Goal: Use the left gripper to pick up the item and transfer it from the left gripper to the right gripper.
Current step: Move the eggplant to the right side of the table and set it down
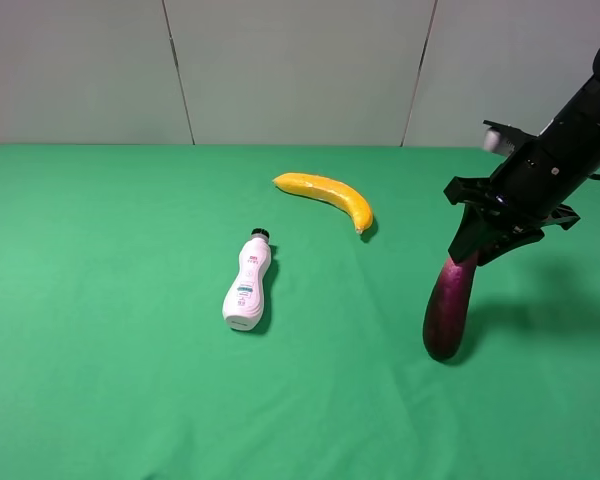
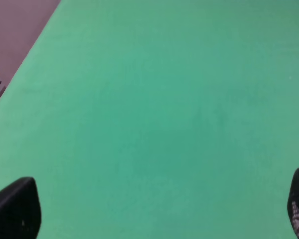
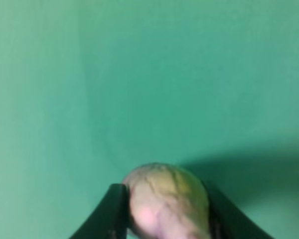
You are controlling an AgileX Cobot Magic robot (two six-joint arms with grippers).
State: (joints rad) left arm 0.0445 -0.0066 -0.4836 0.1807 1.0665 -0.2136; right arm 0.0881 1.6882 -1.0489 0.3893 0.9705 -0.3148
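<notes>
Gripping the eggplant [image 1: 450, 305] by its stem end at the right, near-upright, tip on the green counter [image 1: 110, 380], right tool [image 1: 485, 240] past handover; left tool [image 2: 154, 219] gaping empty; next, probably setting down.

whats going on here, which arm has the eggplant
The right end effector grips the eggplant by its pale stem end, so it hangs nearly upright over the green table. The left end effector is open over bare cloth with nothing between its fingers. A banana and a white bottle lie apart on the table.
</notes>
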